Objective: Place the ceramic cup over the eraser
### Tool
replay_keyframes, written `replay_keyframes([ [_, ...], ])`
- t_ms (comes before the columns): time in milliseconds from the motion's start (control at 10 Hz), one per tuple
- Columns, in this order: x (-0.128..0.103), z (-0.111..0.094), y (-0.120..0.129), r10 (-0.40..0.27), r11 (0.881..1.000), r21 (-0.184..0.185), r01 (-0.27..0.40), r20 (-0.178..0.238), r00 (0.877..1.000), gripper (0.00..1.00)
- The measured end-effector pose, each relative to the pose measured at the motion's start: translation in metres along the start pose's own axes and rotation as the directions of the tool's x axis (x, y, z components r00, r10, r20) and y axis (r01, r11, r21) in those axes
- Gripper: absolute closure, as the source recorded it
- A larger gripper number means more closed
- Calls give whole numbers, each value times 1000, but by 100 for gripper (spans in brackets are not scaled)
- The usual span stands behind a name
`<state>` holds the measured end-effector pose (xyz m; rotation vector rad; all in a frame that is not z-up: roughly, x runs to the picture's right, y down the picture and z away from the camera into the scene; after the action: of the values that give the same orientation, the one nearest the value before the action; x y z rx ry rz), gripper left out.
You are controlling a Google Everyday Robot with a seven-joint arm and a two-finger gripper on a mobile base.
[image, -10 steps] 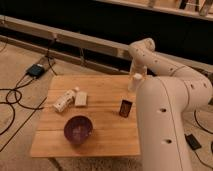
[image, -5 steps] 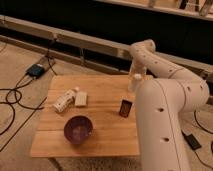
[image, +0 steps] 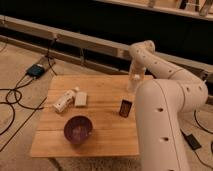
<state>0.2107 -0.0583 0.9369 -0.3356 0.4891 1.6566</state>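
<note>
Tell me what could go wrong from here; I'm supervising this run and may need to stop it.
1. The gripper is shut at the ceramic cup near the far right edge of the table; whether the hold is firm is unclear, so the cup could slip and fall off.
2. The eraser stands upright near the arm; a low carry might topple it.
3. The cup looks little wider than the eraser, so an off-centre lowering may land on it.

Gripper (image: 134, 76) is closed on cup (image: 132, 85), behind eraser (image: 125, 107). Bowl (image: 77, 129) sits front-left of eraser. Bottle (image: 65, 100) and pale block (image: 81, 98) lie left of eraser.
</note>
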Motion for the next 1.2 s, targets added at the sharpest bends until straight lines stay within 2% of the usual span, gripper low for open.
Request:
replay_keyframes([
  [500, 24, -42, 6, -30, 999, 25, 29, 17, 999, 100],
  [800, 45, -75, 22, -50, 998, 38, 49, 40, 998, 100],
  [900, 56, -93, 30, -59, 997, 48, 57, 50, 997, 100],
  [1200, 75, -127, 39, -63, 996, 68, 59, 62, 996, 100],
])
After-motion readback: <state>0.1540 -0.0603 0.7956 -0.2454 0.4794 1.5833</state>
